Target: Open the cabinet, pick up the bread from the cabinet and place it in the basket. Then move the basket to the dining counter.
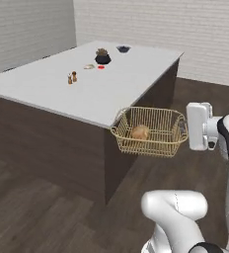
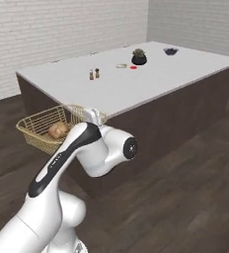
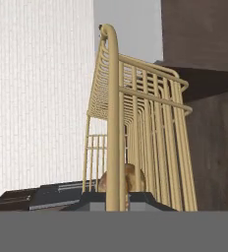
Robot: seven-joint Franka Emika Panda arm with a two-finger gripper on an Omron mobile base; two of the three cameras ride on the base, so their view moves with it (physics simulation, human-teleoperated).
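Note:
The golden-tan wire basket [image 1: 151, 143] hangs in the air just off the near corner of the white dining counter [image 1: 62, 91], level with its top edge. My gripper [image 1: 184, 129] is shut on the basket's right-hand rim. The round golden-brown bread [image 1: 140, 132] lies inside on the mesh floor. From the right base view the basket [image 2: 37, 123] with the bread [image 2: 57, 130] floats left of the dining counter [image 2: 175, 69], my arm covering its near end. In the hand view the basket rim [image 3: 113, 123] runs up from my gripper [image 3: 117, 199], the bread [image 3: 134, 178] behind it. The cabinet is out of view.
On the counter stand a potted plant in a black pot [image 1: 102, 57], a dark bowl [image 1: 123, 48], two small shakers [image 1: 72, 77] and a small red item [image 1: 101, 67]. Dark wooden floor surrounds the counter; white brick walls stand behind it.

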